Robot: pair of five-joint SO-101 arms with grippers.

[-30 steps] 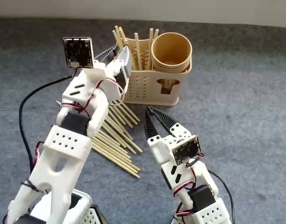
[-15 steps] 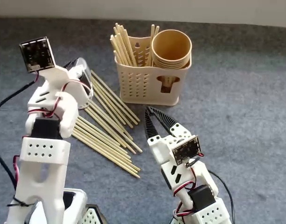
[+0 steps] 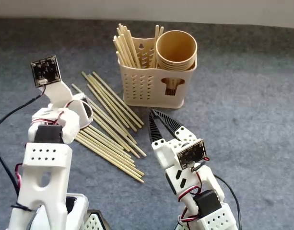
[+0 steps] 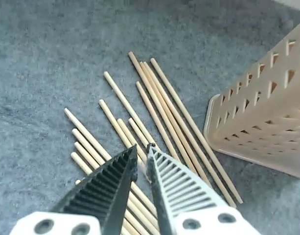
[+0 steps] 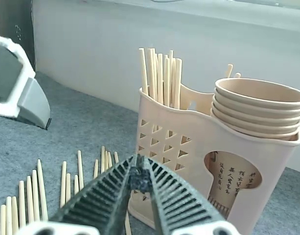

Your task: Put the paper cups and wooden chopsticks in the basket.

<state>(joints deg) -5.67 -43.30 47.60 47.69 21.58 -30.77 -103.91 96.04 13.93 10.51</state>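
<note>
Left gripper (image 4: 142, 152) pressed together over loose chopsticks (image 4: 167, 105) (seemingly empty); right gripper (image 5: 140, 172) closed beside basket (image 5: 189, 132) edge.

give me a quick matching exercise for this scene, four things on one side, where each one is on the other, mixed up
Things:
1. paper cups
2. loose chopsticks
3. left hand
4. right hand

Places:
A. poised over the loose chopsticks
B. stacked inside the basket
C. raised, just in front of the basket
D. lying on the grey mat

Pairs: 1-B, 2-D, 3-A, 4-C
</note>
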